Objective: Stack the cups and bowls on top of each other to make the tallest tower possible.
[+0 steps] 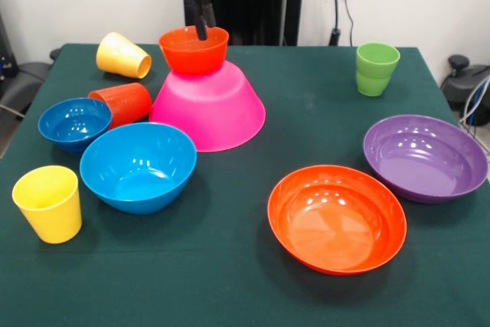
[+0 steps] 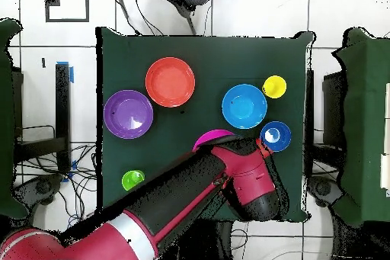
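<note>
Visible inside small orange bowl: a tool tip.

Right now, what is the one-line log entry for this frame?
gripper: inside small orange bowl, fingers unclear | tower: orange bowl upright on upturned pink bowl | medium blue bowl: on table, unstacked

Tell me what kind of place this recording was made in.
Most likely a robotics lab or test room: a table covered in dark green cloth stands on a white tiled floor, loose cables trail beside it, and a red and black robot arm reaches over glossy plastic bowls and cups.
</note>
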Tool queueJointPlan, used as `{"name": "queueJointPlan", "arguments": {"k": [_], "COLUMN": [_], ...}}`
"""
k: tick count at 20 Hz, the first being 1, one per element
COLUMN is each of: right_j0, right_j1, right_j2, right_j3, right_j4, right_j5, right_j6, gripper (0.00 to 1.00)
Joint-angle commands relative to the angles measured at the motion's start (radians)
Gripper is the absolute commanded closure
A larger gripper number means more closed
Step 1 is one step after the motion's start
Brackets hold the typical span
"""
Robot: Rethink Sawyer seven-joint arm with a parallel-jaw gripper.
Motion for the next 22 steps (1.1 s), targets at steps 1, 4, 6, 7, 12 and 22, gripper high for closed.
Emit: {"name": "queueJointPlan", "arguments": {"k": [1, 4, 6, 7, 12, 22], "right_j0": [0.022, 0.034, 0.051, 0.053, 0.053, 0.03], "right_j1": [0.073, 0.101, 0.137, 0.143, 0.144, 0.093], "right_j2": [0.181, 0.164, 0.152, 0.15, 0.147, 0.161], "right_j3": [0.033, 0.029, 0.024, 0.026, 0.031, 0.041], "right_j4": [-0.007, -0.041, -0.061, -0.061, -0.056, 0.009], "right_j5": [0.069, 0.064, 0.081, 0.09, 0.09, 0.128], "right_j6": [0.047, 0.058, 0.08, 0.074, 0.04, -0.133], "gripper": [0.0, 0.0, 0.0, 0.0, 0.0, 0.0]}}
